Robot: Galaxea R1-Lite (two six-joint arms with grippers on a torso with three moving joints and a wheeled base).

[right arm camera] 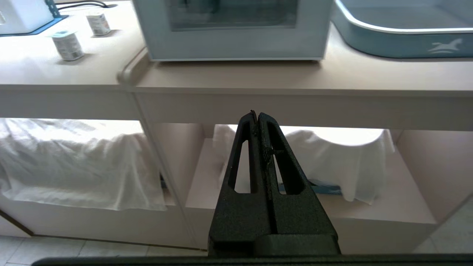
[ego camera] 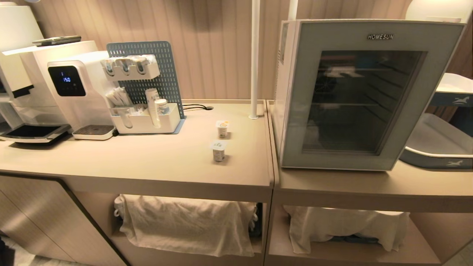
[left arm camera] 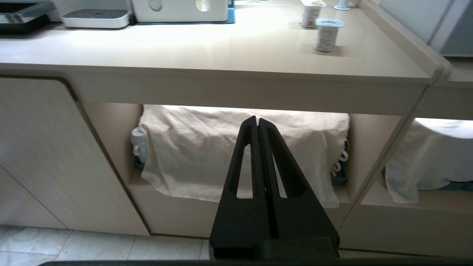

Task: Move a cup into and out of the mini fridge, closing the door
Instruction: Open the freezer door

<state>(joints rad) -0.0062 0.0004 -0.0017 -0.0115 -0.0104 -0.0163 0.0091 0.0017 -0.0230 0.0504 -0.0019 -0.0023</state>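
The white mini fridge (ego camera: 284, 70) stands on the right counter, its grey-framed glass door (ego camera: 364, 94) closed. Two small sealed cups stand on the left counter: the nearer cup (ego camera: 218, 150) and the farther cup (ego camera: 222, 129). In the left wrist view the same pair shows, the nearer cup (left arm camera: 327, 34) ahead of the farther cup (left arm camera: 310, 13). My left gripper (left arm camera: 257, 120) is shut and empty, held low before the shelf under the left counter. My right gripper (right arm camera: 257, 115) is shut and empty, below the counter edge under the fridge door (right arm camera: 236, 33). Neither arm appears in the head view.
A coffee machine (ego camera: 33, 74), a water dispenser (ego camera: 79, 88) and a pegboard organiser (ego camera: 146, 92) line the back left. A white pole (ego camera: 255, 59) rises beside the fridge. Grey-blue trays (ego camera: 439, 144) sit right of it. White cloths (ego camera: 184, 221) cover the lower shelves.
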